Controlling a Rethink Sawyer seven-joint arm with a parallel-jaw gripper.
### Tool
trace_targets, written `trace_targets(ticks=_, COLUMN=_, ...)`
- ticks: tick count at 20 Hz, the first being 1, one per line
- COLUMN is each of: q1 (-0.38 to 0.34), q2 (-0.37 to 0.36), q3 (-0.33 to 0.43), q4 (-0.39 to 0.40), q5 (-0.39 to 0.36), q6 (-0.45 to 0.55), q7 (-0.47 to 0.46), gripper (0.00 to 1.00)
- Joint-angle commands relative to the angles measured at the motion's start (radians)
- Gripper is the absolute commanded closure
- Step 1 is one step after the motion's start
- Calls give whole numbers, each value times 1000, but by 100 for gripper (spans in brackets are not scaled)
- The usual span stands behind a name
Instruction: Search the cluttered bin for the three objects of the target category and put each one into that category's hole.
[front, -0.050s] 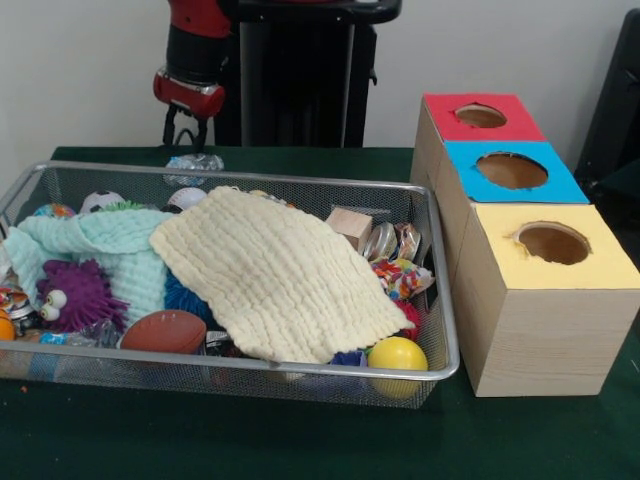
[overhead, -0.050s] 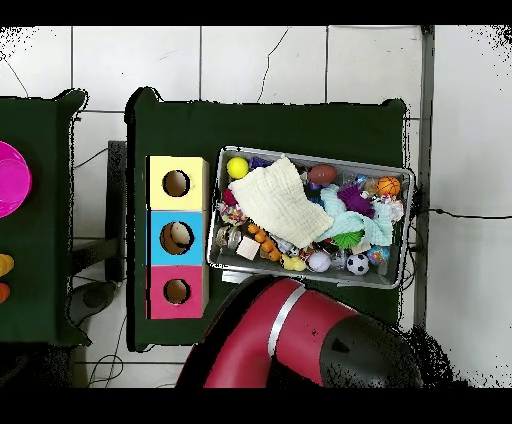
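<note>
Front view:
Gripper: you see the black gripper (front, -0.050s: 186, 131) hanging behind the wire mesh bin (front, -0.050s: 440, 300), prongs apart and holding nothing.
Bin: a cream waffle cloth (front, -0.050s: 275, 275) covers the toys; a yellow ball (front, -0.050s: 397, 354) sits in the near corner.
Holes: red-topped box (front, -0.050s: 445, 112), blue-topped box (front, -0.050s: 560, 185), yellow-topped box (front, -0.050s: 610, 265) stand beside the bin.

Overhead view:
Arm: the red and black arm (overhead, -0.050s: 290, 345) hides the gripper.
Table: the dark green table (overhead, -0.050s: 270, 125) carries bin and boxes.

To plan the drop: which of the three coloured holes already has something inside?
The middle hole in the blue-topped box: a pale object shows inside; the yellow and red holes look dark.
</note>
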Motion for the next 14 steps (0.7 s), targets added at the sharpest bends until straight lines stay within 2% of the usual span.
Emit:
trace_targets(ticks=1, q1=-8, q2=-70, q3=236, q4=-161, q5=1, q6=249, q7=64, gripper=0)
trace_targets(ticks=5, q1=-66, q2=-199, q3=329, q4=-95, q5=-54, q6=434, q7=40, gripper=0)
trace_targets(ticks=12, q1=-133, q2=-301, q3=436, q4=-55, q5=-37, q6=612, q7=-25, gripper=0)
trace_targets(ticks=14, q1=-144, q2=-308, q3=458, q4=-61, q5=-35, q6=641, q7=-37, gripper=0)
